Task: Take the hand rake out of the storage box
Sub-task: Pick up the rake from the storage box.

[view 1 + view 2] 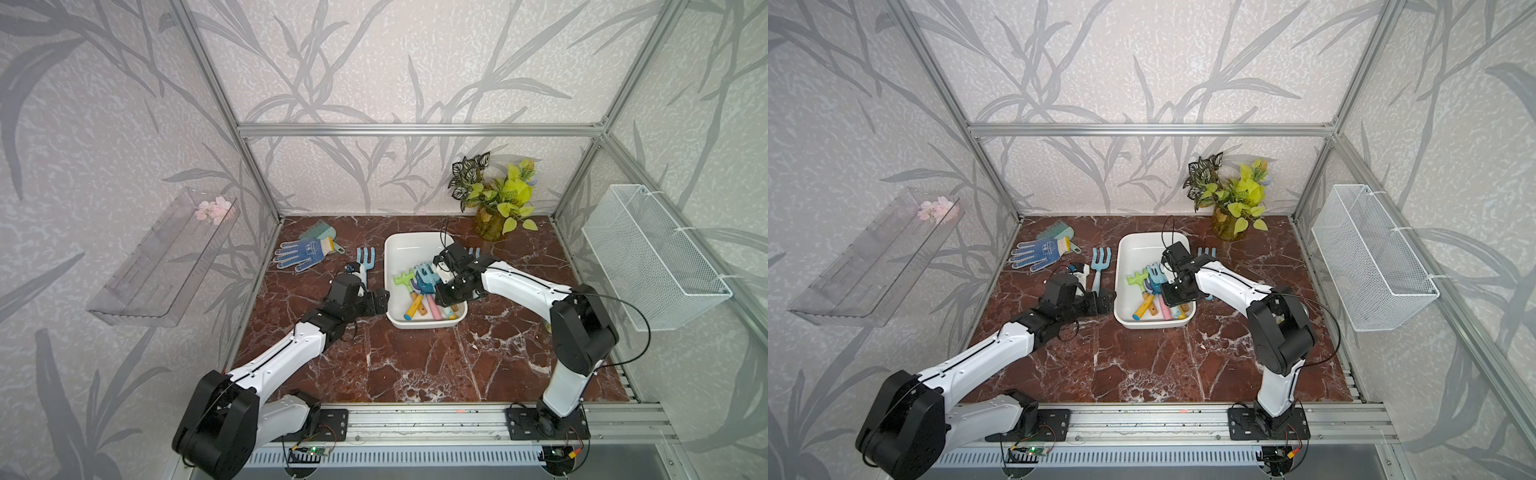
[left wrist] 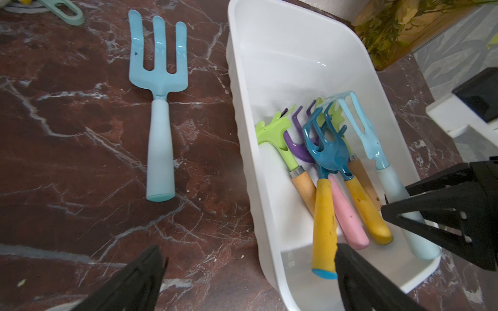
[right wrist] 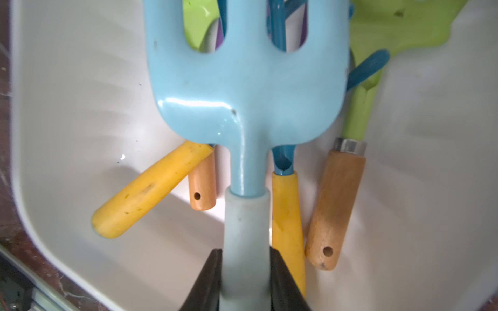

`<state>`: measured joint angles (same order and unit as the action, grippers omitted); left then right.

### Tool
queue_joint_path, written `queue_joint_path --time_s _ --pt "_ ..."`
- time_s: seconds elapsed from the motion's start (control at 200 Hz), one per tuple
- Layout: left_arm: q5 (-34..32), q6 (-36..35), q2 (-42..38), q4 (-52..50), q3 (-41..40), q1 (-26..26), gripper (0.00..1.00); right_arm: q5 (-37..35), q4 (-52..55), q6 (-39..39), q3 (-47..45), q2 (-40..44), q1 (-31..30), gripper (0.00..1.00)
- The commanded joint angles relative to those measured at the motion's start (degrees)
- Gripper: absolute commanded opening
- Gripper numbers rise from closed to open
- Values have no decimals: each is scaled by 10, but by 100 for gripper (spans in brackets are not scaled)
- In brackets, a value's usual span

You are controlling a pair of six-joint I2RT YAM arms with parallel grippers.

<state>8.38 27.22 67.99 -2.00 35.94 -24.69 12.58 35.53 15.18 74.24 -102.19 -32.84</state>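
While the right claw (image 3: 245,280) pinches the pale grip of the light-blue metal hand rake (image 3: 248,88), plenty is out of sight! In the right wrist view the butt of the handle runs off the picture's edge between the black fingers (image 3: 207,282), and the prong tips are cut off too. In both top views the right wrist covers the middle of the rake, so only its blue head and the end of its handle peek out. Whether it is lifted off the box floor, I cannot tell.

The rake is inside the glossy white rectangular storage box (image 1: 401,249), on the side nearer the right arm. It lies over a heap of yellow-, pink- and wood-handled garden tools (image 2: 347,218), and the pink one's purple head is partly hidden by the others. Its long axis runs along the box's length, handle toward the robot's end, prongs toward the back wall.

Over to the left claw (image 2: 248,250): spread wide, holding nothing, one finger over the marbled red-brown counter (image 2: 80,134), one on the box side of the near wall. A light-blue three-pronged hand fork (image 2: 159,121) lies on the counter just beside the box.
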Motion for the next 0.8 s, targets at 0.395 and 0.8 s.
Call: queue_joint_path --time_s 0.395,0.8 --pt "308 139 12 155 91 29 99 259 -145 80 -28 120 30 16" --pt "394 223 12 273 113 28 89 447 -497 335 -126 172 39 14"
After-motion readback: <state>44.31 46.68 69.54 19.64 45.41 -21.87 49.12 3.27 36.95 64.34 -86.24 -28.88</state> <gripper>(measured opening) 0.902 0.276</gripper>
